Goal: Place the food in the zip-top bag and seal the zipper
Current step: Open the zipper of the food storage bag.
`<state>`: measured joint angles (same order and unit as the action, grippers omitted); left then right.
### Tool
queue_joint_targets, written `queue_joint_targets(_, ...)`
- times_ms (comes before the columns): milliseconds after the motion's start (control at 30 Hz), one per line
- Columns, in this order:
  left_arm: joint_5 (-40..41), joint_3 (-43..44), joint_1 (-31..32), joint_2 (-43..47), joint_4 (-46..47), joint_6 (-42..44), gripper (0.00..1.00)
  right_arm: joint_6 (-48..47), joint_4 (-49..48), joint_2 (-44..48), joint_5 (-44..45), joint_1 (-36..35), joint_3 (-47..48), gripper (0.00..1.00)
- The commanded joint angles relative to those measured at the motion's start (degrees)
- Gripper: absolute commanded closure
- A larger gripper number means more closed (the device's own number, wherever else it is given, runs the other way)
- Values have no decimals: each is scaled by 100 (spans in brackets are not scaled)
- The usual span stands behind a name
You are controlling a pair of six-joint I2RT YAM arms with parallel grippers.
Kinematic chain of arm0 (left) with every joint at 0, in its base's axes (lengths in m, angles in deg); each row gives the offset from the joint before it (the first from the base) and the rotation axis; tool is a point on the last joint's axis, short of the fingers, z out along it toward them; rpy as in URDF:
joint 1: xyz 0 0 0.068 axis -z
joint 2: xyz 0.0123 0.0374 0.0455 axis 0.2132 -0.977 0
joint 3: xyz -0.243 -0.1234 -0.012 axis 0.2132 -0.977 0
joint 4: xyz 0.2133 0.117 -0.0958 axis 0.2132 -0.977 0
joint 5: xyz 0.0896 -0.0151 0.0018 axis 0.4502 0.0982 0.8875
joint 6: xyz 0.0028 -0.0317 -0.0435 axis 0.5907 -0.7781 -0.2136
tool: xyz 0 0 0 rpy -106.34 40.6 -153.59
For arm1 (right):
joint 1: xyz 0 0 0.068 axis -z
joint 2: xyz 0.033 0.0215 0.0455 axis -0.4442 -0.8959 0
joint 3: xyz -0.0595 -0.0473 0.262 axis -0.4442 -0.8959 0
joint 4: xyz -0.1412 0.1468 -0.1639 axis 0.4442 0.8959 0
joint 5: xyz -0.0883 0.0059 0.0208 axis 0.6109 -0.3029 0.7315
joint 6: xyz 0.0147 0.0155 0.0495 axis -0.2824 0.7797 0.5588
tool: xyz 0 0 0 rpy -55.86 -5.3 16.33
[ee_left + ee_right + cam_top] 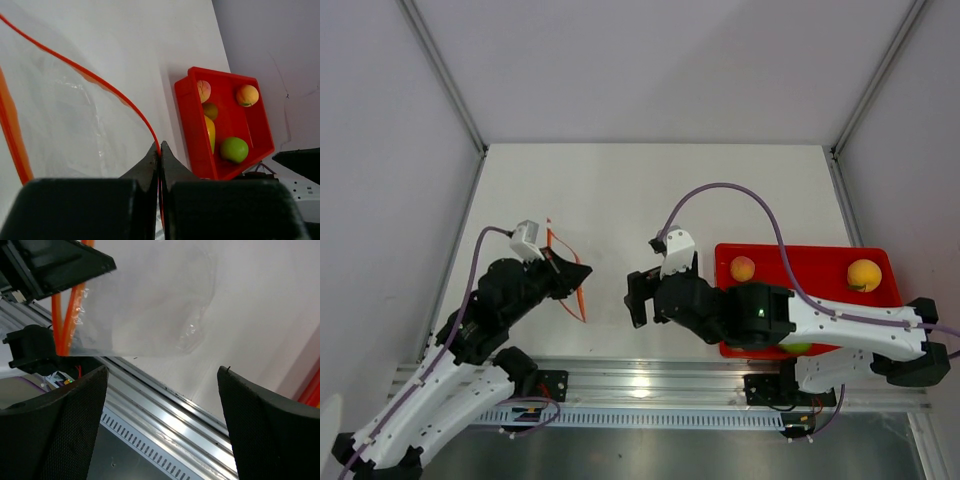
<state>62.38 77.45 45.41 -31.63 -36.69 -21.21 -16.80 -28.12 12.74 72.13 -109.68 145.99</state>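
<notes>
Our left claw (159, 150) is pinched shut on the thin red-orange zipper strip (115, 95) of the clear plastic bag (70, 120). Our right claw (162, 372) is wide open near the bag, holding nothing. The small toy fruits (234, 149) sit in the red plastic tray (225, 74).

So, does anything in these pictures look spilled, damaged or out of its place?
Nothing stands out. The left gripper is shut on the red-orange zipper of the clear zip-top bag. The toy fruits in view lie inside the red tray. The right gripper is open and empty beside the bag.
</notes>
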Motion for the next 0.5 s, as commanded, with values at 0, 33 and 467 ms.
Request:
queue_joint_targets(0, 694, -70, 661, -51, 273, -422, 100, -38, -102, -279, 344, -150, 364, 10)
queue_joint_targets(33, 826, -36, 793, -121, 257, -492, 99, -20, -93, -332, 352, -168, 416, 11)
queue_joint_targets(467, 3234, 1212, 2990, -1659, -1412, -2906, 99, -64, -225, -517, 572, -633, 452, 18)
